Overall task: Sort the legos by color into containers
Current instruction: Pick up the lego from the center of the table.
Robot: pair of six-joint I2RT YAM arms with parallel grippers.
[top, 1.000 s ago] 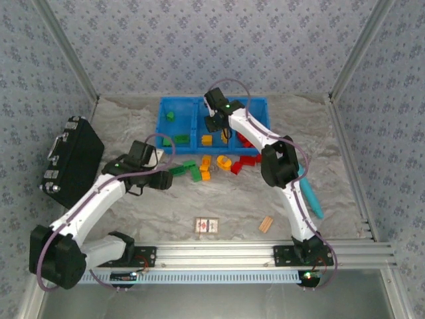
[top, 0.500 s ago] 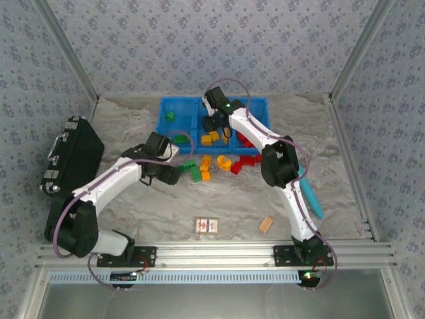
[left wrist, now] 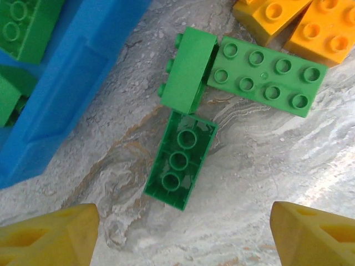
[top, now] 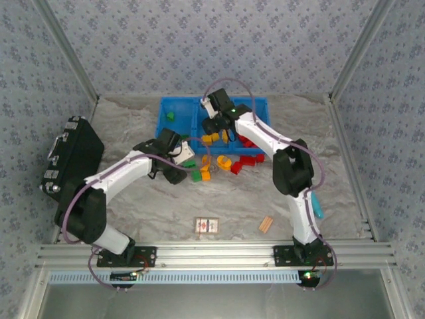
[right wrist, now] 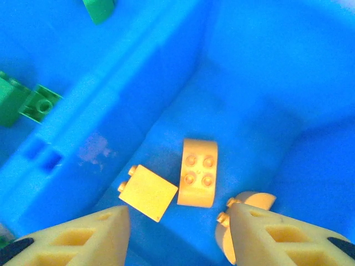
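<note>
The left gripper (left wrist: 183, 235) slants down at the table (left wrist: 260, 166), its two yellow fingers spread wide with nothing between them. Just ahead of the gap lies a green brick (left wrist: 180, 160) turned hollow side up. Beyond it a second green brick (left wrist: 188, 69) lies on its side, touching a flat eight-stud green brick (left wrist: 266, 77) off to the right, and orange bricks (left wrist: 299, 22) sit farther out. Left of the fingers runs the wall of the blue tray (left wrist: 72, 72), with more green pieces (left wrist: 25, 27) inside. From above, the left arm (top: 123, 174) stretches low and long from its base to the pile in front of the tray. The right gripper (right wrist: 177, 238) hangs over the tray's middle compartment, fingers parted and holding nothing. Just ahead of them on the blue floor lie a square orange brick (right wrist: 148, 193) and a rounded orange brick (right wrist: 198, 173), close together, and a third orange piece (right wrist: 249, 202) peeks out by the right-hand finger. The right arm (top: 265, 136) rises to a high elbow, then reaches leftward over the tray. Red bricks (top: 249, 159) lie on the table near its forearm.
</note>
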